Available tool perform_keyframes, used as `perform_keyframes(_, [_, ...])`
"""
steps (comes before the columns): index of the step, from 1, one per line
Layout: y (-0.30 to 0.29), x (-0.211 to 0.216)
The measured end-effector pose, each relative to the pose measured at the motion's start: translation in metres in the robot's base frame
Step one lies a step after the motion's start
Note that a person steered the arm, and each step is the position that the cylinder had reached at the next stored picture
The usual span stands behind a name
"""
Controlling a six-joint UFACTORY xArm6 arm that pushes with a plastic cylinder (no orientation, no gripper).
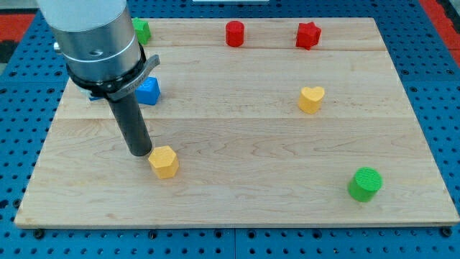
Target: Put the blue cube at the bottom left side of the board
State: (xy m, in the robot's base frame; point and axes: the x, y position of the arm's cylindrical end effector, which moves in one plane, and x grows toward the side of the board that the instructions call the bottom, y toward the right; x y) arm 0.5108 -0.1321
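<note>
The blue cube (149, 91) sits at the view's upper left of the wooden board (237, 194), partly hidden behind my arm. My tip (139, 153) rests on the board below the blue cube and just left of a yellow hexagonal block (164, 161), very close to it. Another blue piece is hidden behind the arm at the left edge.
A green block (142, 30) lies at the top left, a red cylinder (235, 34) and a red star-shaped block (307, 34) along the top, a yellow heart (311, 98) at the right, and a green cylinder (365, 184) at the bottom right.
</note>
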Motion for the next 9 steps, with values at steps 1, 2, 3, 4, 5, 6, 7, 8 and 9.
perform_keyframes(1, [0.041, 0.017])
perform_keyframes(2, [0.066, 0.026])
perform_keyframes(3, [0.055, -0.034])
perform_keyframes(4, [0.034, -0.127])
perform_keyframes(5, [0.006, -0.187])
perform_keyframes(6, [-0.026, -0.173])
perform_keyframes(7, [-0.03, -0.118])
perform_keyframes(8, [-0.017, -0.1])
perform_keyframes(9, [0.008, -0.126])
